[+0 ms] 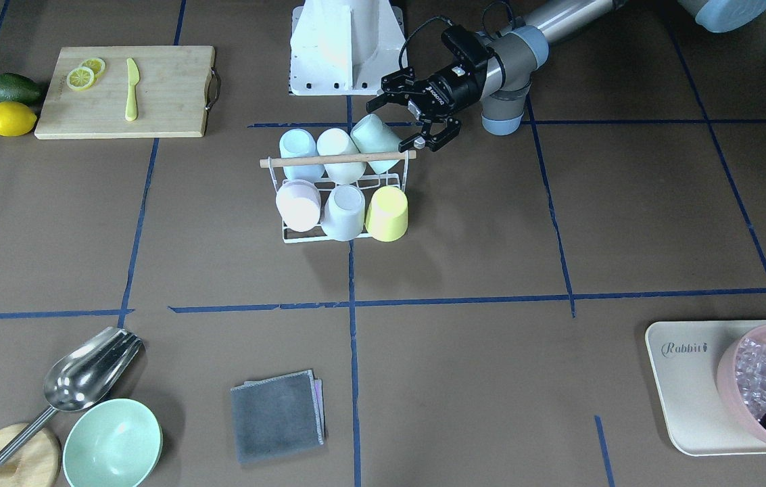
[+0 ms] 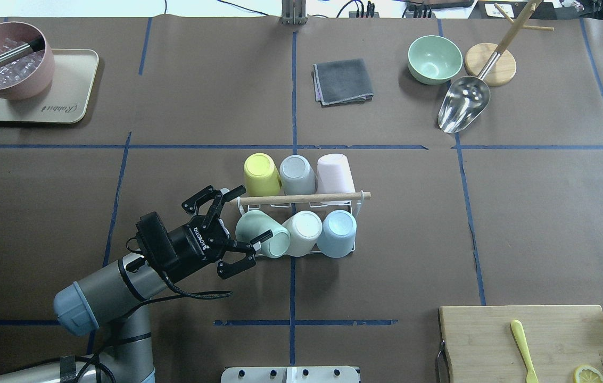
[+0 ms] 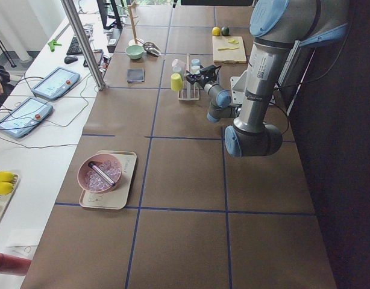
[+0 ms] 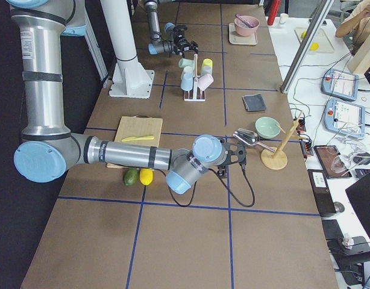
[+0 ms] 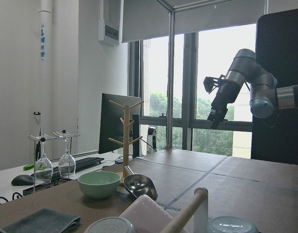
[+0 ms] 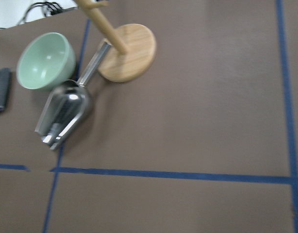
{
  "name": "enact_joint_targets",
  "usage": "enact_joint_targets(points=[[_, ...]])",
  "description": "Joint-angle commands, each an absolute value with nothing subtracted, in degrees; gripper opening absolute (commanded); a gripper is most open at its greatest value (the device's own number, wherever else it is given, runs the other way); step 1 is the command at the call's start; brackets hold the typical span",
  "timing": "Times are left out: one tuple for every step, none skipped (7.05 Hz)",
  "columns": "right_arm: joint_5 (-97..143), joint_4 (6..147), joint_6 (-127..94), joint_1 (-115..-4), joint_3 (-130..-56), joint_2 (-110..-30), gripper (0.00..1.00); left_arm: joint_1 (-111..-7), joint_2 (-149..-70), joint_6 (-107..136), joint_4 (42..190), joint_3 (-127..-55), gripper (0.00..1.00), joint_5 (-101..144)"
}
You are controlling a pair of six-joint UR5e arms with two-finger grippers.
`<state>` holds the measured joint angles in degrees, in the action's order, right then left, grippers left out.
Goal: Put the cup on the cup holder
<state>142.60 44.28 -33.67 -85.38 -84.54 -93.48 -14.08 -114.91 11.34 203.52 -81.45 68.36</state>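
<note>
Mint cup (image 2: pixel 265 237) just beside left hand (image 2: pixel 250 219)

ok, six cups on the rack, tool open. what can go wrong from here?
1. The mint cup sits tilted away from the open left tool; it may not be seated and could slip off.
2. The tool is close to that cup and the wooden rod; retracting might snag either and shift the rack.

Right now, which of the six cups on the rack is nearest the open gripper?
The mint green cup, the tilted one beside the left gripper; the other five sit farther.
</note>
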Motion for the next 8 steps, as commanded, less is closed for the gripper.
enact_joint_targets(points=[[139.2,63.6,-23.1,-86.9,-86.0,-94.5,1.00,-14.7,-114.8,11.3,203.1,-83.4,1.00,68.5],[136.6,72.1,-20.9,-87.8,-88.9,-94.4,1.00,-14.9,-114.4,11.3,202.9,-86.0,1.00,68.6],[135.5,78.2,-10.3,-89.9,-89.2,-94.3,1.00,-16.2,-114.1,11.4,199.6,-89.4,1.00,68.7],[134.3,84.9,-3.2,-93.1,-89.4,-93.9,1.00,-19.3,-113.1,11.9,191.7,-95.0,1.00,69.0],[133.9,88.6,-0.6,-93.7,-91.3,-93.1,1.00,-21.6,-111.3,12.2,180.6,-102.1,1.00,69.7],[133.2,95.0,-0.5,-94.6,-94.4,-93.0,1.00,-23.1,-109.5,14.0,172.6,-106.0,1.00,72.5],[127.1,103.1,-0.5,-94.3,-100.9,-92.5,1.00,-28.2,-109.3,18.2,163.1,-107.6,1.00,78.1],[118.8,109.1,-0.5,-91.7,-106.4,-92.3,1.00,-34.8,-109.3,19.6,152.0,-109.0,1.00,87.1]])
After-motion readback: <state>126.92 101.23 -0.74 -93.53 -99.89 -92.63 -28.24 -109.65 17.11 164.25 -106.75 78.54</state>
